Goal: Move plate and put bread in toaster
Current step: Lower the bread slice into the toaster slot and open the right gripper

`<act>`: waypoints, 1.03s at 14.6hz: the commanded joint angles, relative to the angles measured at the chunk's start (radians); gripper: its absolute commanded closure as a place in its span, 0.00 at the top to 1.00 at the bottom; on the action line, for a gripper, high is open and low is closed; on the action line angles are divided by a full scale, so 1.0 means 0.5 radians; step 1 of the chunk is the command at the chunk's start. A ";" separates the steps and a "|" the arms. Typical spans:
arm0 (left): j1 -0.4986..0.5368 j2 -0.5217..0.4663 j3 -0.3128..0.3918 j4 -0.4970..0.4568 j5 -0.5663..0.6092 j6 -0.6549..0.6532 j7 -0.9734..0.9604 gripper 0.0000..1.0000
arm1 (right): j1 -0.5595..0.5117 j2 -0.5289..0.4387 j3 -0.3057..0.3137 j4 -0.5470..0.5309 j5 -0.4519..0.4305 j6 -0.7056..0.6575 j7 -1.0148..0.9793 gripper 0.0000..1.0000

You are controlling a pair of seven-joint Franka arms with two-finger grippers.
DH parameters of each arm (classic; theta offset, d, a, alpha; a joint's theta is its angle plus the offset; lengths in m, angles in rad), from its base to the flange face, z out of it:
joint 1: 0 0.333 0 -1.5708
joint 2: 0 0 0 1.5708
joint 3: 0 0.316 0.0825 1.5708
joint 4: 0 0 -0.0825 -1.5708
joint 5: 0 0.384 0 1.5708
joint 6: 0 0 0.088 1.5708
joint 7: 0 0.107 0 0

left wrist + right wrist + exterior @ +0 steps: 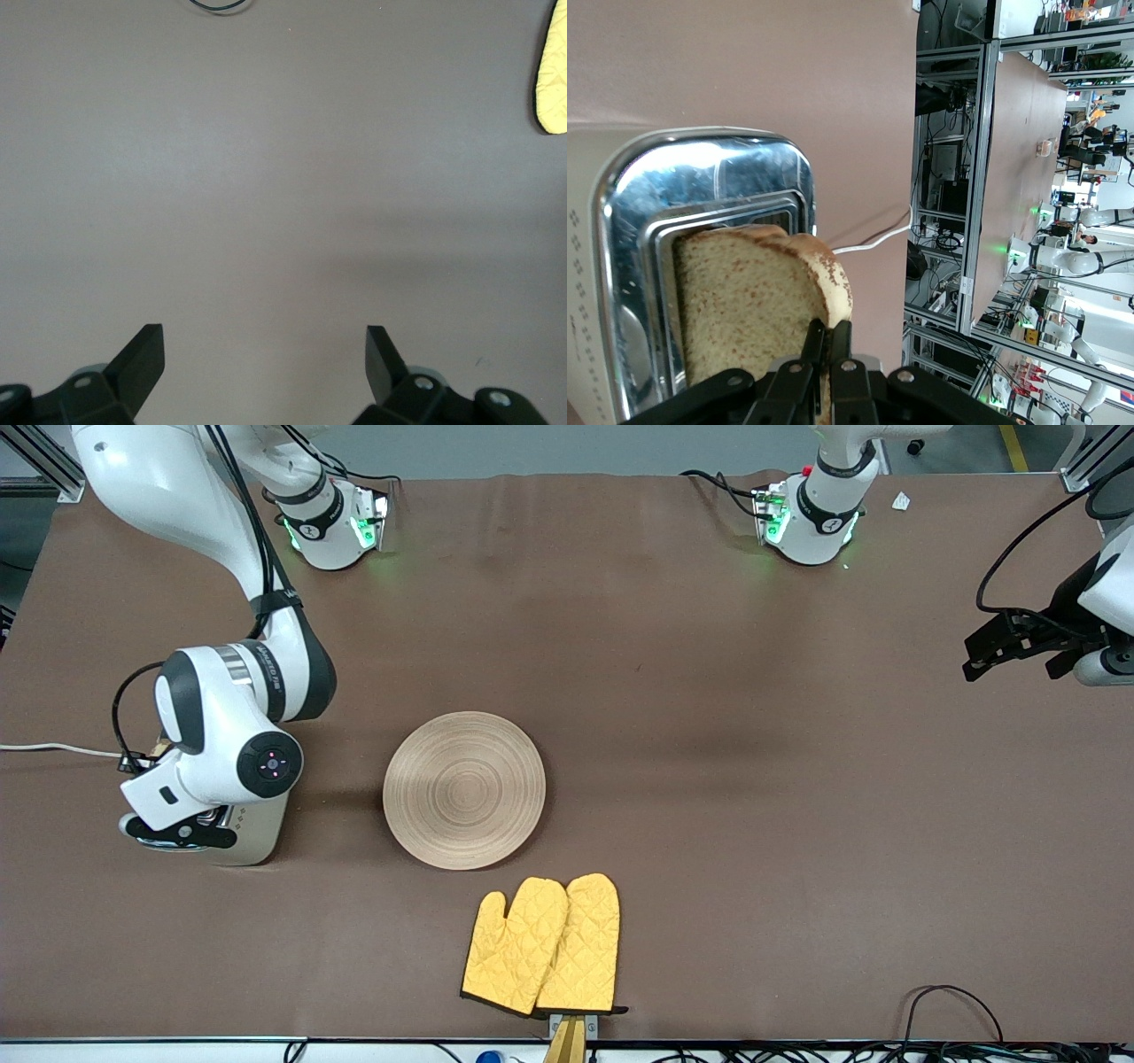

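The right arm bends down over the toaster [252,837], its right gripper [827,354] pinching the bread [749,297] upright, partly in a chrome slot. The plate [464,789] lies just beside, toward the left arm's end. The left gripper [264,354] waits over bare table, fingers spread wide.

Toaster [252,837] mostly covered in the front view by the right arm, only a cream side with diamond marks showing; only a small bit of bread [749,305] visible there. In the right wrist view, lower part of the bread hidden inside the slot and by the right end effector [827,354]. Left end effector [1010,646] partly cut by the front view's edge. Yellow mitts [554,75] cut off in the left wrist view.
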 commanded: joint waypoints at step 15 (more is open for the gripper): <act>-0.006 -0.051 0.000 -0.042 -0.005 0.020 -0.016 1.00 | -0.062 -0.086 0.020 0.105 0.488 0.072 0.051 1.00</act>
